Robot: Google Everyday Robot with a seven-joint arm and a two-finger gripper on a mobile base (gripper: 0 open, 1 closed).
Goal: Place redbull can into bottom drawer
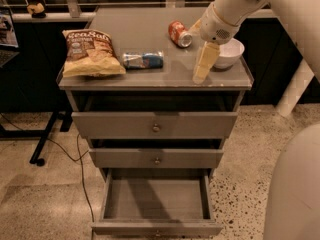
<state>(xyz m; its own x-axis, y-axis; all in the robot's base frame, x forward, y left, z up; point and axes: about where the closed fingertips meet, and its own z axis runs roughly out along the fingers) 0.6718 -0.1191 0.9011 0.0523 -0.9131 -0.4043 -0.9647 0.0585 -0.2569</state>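
Observation:
The redbull can [143, 60] is slim, blue and silver, and lies on its side on the cabinet top, right of the chip bag. The bottom drawer [156, 200] is pulled open and looks empty inside. My gripper [204, 66] hangs from the white arm at the right part of the top, just left of the white bowl, about a hand's width right of the can. It holds nothing that I can see.
A chip bag [89, 52] lies at the left of the cabinet top [165, 75]. A red-orange can [179, 33] lies on its side behind the gripper. A white bowl [227, 53] stands at the right edge. The two upper drawers [155, 126] stand slightly ajar.

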